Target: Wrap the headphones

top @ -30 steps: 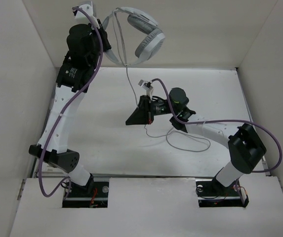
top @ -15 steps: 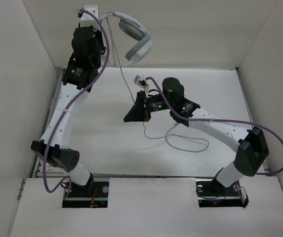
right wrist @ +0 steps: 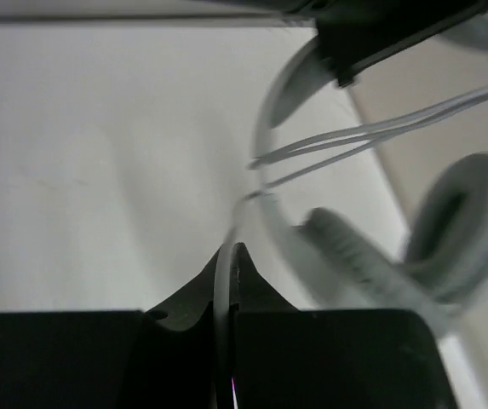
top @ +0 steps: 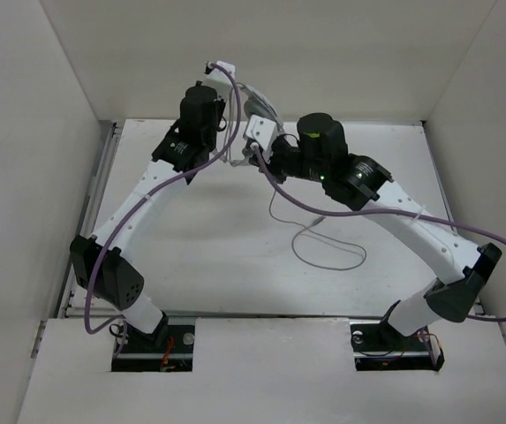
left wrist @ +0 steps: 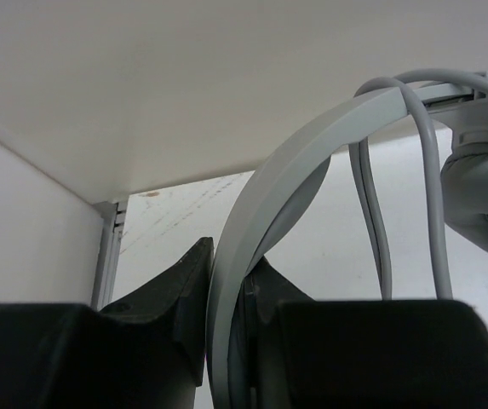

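Headphones held in the air over the back of the worktop, between both arms. Left tool clamped tight on the headband. Right tool pinched closed on the cable. Likely light. The band is stiff and smooth and may swivel in the grip. The cable is thin and limp and slips easily, so grip it near the band and keep it taut. Left wrist shows cable strands draped over the band. Top view hides that but shows slack cable looped on the worktop. Right wrist is blurred.
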